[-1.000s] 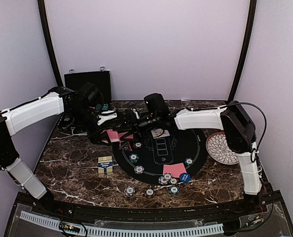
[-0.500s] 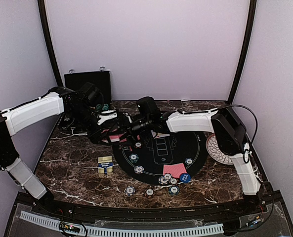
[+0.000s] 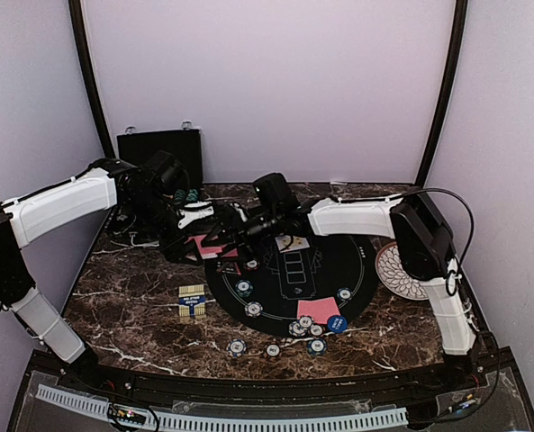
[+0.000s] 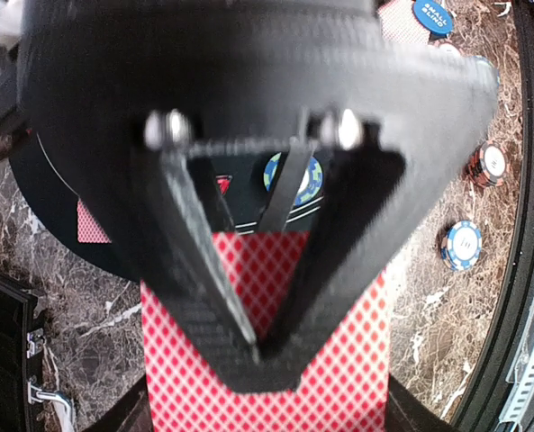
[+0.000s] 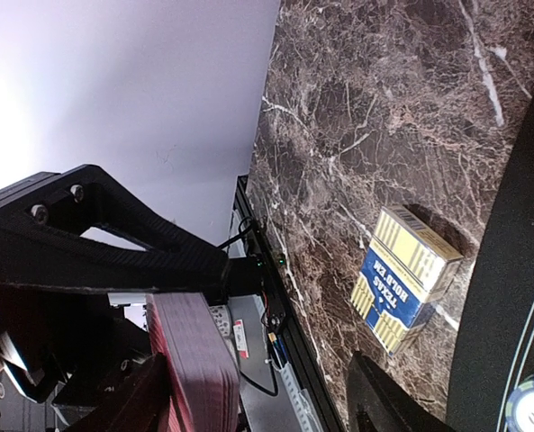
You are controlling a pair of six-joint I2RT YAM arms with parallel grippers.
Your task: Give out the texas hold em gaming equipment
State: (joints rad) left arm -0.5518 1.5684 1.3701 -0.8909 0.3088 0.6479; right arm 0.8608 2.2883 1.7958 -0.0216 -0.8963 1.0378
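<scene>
Cards (image 3: 208, 245) are sitting as a red-backed stack (image 3: 214, 234) in my left tool, which is clamping shut on them just above the far left rim of the round black mat (image 3: 289, 286). In the left wrist view the right tool is narrowing to a point over the top card (image 4: 352, 360). That view is blurred, so I cannot tell exactly where on the stack the left tool's fingers are biting.

My right tool (image 3: 237, 232) is reaching in from the right and is hanging just beside the stack. Its wrist view is showing the stack (image 5: 194, 360) edge-on. The right tool (image 5: 257, 403) is standing with its jaws apart. One finger (image 5: 131, 405) is right against the stack and the other is well clear.

Chips (image 3: 273, 349) are lying in a loose row on the worktop (image 3: 131, 297) near my bases, with more on the mat. Two face-down cards (image 3: 318, 309) are resting at the mat's near edge, a blue disc (image 3: 337, 324) touching them. A blue and yellow card box (image 3: 192, 300) is lying left of the mat. A patterned plate (image 3: 402, 270) is sitting at the right.
</scene>
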